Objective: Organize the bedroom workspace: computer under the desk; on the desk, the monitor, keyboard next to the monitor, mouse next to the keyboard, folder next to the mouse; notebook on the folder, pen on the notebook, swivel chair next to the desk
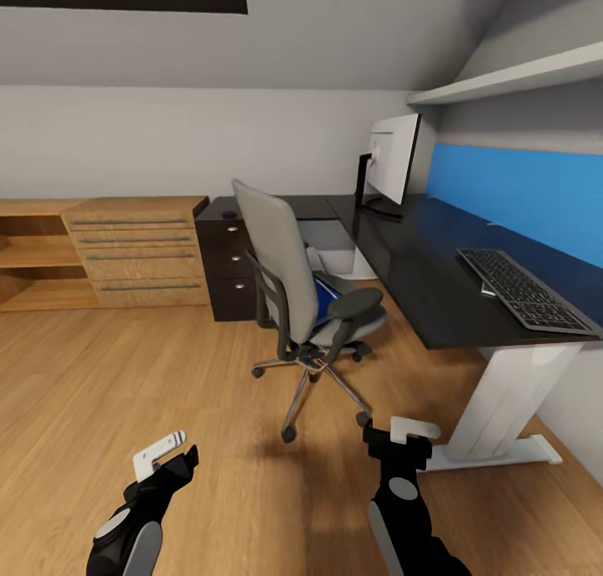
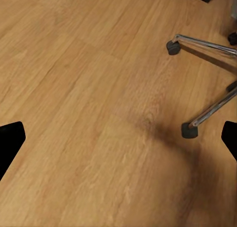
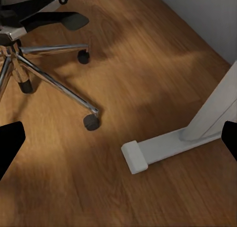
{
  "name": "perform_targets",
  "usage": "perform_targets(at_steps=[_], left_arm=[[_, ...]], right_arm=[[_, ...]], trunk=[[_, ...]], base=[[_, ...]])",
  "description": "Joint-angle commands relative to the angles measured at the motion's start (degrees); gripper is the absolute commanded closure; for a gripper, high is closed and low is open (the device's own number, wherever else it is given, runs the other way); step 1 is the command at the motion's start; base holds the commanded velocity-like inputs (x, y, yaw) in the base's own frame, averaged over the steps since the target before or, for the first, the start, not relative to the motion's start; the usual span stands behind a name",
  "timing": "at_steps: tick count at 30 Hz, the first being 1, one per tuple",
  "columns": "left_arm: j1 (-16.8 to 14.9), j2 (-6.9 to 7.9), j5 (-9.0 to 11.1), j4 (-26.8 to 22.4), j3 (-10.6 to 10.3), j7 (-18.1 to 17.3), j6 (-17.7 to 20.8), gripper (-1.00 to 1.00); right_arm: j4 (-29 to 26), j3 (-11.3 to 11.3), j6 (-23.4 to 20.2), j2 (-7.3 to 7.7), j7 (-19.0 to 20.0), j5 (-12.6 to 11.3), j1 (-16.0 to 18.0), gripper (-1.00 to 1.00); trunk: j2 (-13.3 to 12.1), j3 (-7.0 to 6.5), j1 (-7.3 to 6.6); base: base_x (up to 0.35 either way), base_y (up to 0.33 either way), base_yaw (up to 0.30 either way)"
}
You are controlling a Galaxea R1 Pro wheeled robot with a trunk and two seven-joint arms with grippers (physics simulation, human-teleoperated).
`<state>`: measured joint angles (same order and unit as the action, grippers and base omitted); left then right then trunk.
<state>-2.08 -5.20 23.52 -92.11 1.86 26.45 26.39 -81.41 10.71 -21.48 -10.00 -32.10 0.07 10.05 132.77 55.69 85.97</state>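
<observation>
The blue folder (image 1: 322, 301) lies on the swivel chair (image 1: 289, 283) seat, well ahead of both empty, spread grippers, left (image 1: 172, 455) and right (image 1: 398, 438). Reaching in could nudge the castored chair away, sliding the folder off.

Chair (image 1: 293, 291) on floor (image 1: 126, 375) before desk (image 1: 419, 266), folder (image 1: 322, 301) on its seat. Monitor (image 1: 392, 162) at desk's far end, keyboard (image 1: 523, 290) on its near end, well apart. Drawer unit (image 1: 226, 262) behind chair, under desk's far wing; cabinets (image 1: 138, 249) left of it. Shelf (image 1: 511, 78) above desk
</observation>
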Motion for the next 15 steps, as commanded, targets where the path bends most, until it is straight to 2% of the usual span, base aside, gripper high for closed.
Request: perform_targets(at_steps=[1, 15], left_arm=[[-0.03, -0.08, 0.58, -0.08, 0.02, 0.35, 0.13, -1.0], [-0.03, -0.08, 0.56, -0.1, -0.01, 0.35, 0.07, -1.0]], right_arm=[[-0.06, 0.06, -0.41, 0.0, -0.28, 0.02, 0.04, -1.0], [-0.06, 0.1, -0.41, 0.0, -0.28, 0.02, 0.05, -1.0]], trunk=[[0.44, 0.24, 0.22], [6.05, 2.74, 3.29]], base=[[0.0, 0.0, -0.009], [0.0, 0.0, -0.001]])
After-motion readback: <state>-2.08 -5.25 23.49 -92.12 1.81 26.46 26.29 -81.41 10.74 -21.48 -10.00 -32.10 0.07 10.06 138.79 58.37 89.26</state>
